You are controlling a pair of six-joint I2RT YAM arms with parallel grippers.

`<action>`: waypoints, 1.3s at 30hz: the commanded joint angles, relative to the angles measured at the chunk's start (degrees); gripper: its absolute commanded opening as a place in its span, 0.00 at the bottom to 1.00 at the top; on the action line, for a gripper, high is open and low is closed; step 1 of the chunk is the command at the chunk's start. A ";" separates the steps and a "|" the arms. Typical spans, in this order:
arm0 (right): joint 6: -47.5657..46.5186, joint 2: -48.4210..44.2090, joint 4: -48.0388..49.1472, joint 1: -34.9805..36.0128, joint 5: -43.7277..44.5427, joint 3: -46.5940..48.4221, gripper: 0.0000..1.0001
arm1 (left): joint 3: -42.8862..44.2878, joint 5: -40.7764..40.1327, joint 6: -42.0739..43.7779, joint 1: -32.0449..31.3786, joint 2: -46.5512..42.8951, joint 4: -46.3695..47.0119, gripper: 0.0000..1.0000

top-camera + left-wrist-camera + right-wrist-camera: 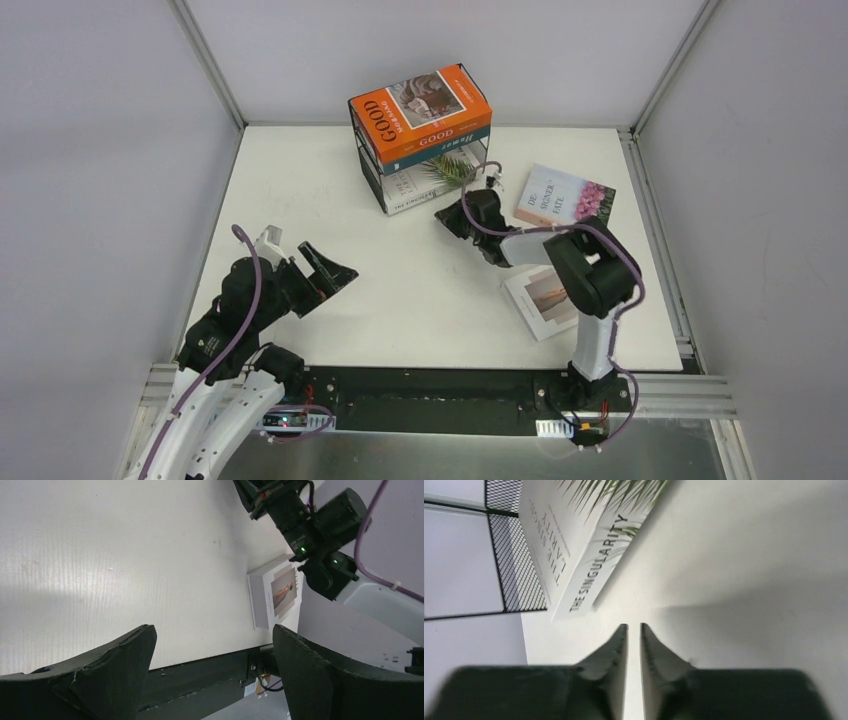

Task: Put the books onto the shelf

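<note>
The right pincer (633, 626), almost shut and empty, hung just beside the black wire shelf (368, 178). A big orange book (420, 112) and two others were on the shelf. A pink-flower book (565, 195) and a white photo book (545, 300) lay outside the shelf.

Left tool (333, 268) spread wide on a folded arm; right tool (633, 627) nearly closed, arm extended

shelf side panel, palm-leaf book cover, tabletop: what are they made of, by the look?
Shelf: black wire mesh in a thin frame, likely coated metal, matte.
Palm-leaf book: printed paper cover, smooth, perhaps a faint sheen.
Table: white sheet with fine parallel ribbing, maybe corrugated plastic, matte.
</note>
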 commanded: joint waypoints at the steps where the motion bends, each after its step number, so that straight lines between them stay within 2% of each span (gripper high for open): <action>1: -6.71 -15.59 -1.66 -0.15 2.24 -7.15 0.28 | 0.16 -0.10 1.43 -0.07 2.12 0.79 0.91; 3: -9.71 -22.35 -9.35 -0.38 4.48 -10.59 0.46 | 0.45 0.37 3.10 -0.03 3.78 1.12 0.91; 5: -10.37 -30.74 -20.35 -0.84 6.40 -13.07 0.49 | 1.18 1.29 4.93 -0.02 6.30 1.54 0.91; 6: -11.44 -34.44 -26.61 -1.47 11.77 -13.85 0.70 | 1.68 1.84 5.72 -0.07 7.62 1.84 0.91; 7: -11.29 -37.62 -32.30 -2.27 14.77 -14.64 0.77 | 2.04 2.59 6.58 -0.12 9.06 2.32 0.91; 10: -8.49 -47.43 -47.00 -8.18 18.95 -18.09 0.88 | 2.86 6.47 8.58 -0.22 13.53 5.47 0.91; 13: -7.09 -55.51 -55.49 -16.92 16.10 -20.38 0.91 | 2.45 9.60 8.64 -1.54 18.23 10.35 0.91; 18: -8.99 -63.03 -62.62 -25.91 16.79 -19.86 0.94 | 3.42 6.32 8.88 -7.70 25.75 15.03 0.91; 21: -10.30 -61.16 -61.45 -34.15 10.83 -18.61 0.96 | 5.33 4.13 9.22 -11.41 29.47 16.41 0.91; 24: -10.59 -54.66 -57.54 -40.65 2.48 -16.82 0.96 | 6.96 2.96 10.18 -13.93 31.10 16.84 0.91; 26: -10.87 -50.71 -56.11 -42.30 1.33 -15.59 0.98 | 7.30 2.23 10.61 -14.93 30.27 17.15 0.92; 29: -12.87 -46.69 -56.31 -42.91 4.35 -13.86 0.98 | 6.52 1.50 10.78 -15.40 27.65 17.05 0.93; 33: -14.39 -46.79 -55.13 -44.33 7.48 -15.19 0.98 | 3.83 0.86 10.05 -15.41 24.76 17.07 0.95; 39: -13.49 -45.71 -54.53 -45.07 7.66 -19.19 0.98 | 3.55 1.72 10.22 -15.41 26.08 17.08 0.96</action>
